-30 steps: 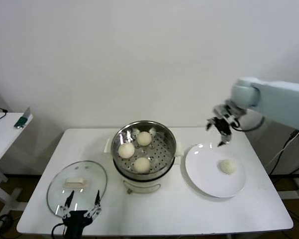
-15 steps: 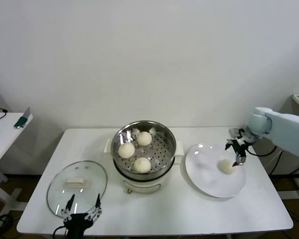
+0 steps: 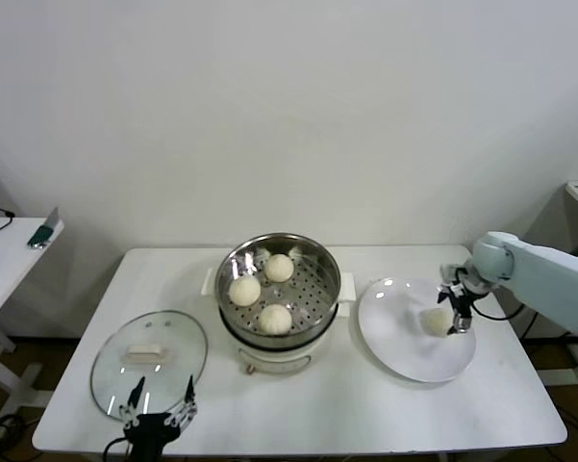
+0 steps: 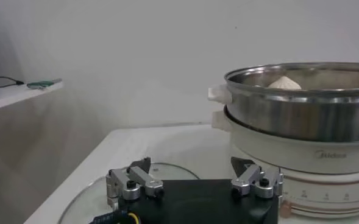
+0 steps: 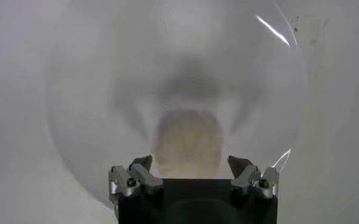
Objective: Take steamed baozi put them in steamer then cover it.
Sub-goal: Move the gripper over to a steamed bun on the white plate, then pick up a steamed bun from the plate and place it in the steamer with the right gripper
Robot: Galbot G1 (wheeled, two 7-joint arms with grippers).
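The steel steamer [image 3: 329,268] stands mid-table with three baozi [image 3: 275,318] on its perforated tray. A further baozi [image 3: 433,321] lies on a white plate [image 3: 404,351] to the right. My right gripper [image 3: 449,313] is low over that plate, open, its fingers on either side of the baozi [image 5: 188,143] and apart from it. The glass cover [image 3: 178,339] lies flat at the front left. My left gripper [image 3: 160,397] hangs open and empty at the cover's near edge. The left wrist view shows the steamer's wall [image 4: 301,115] and one bun top [image 4: 287,83].
A side table [image 3: 5,255] with a small green object [image 3: 43,234] stands off to the left. A white wall runs behind the table. The table's front edge runs just under my left gripper.
My right gripper came down from above the plate's far edge and now straddles the baozi on the plate. The left arm has sunk slightly.
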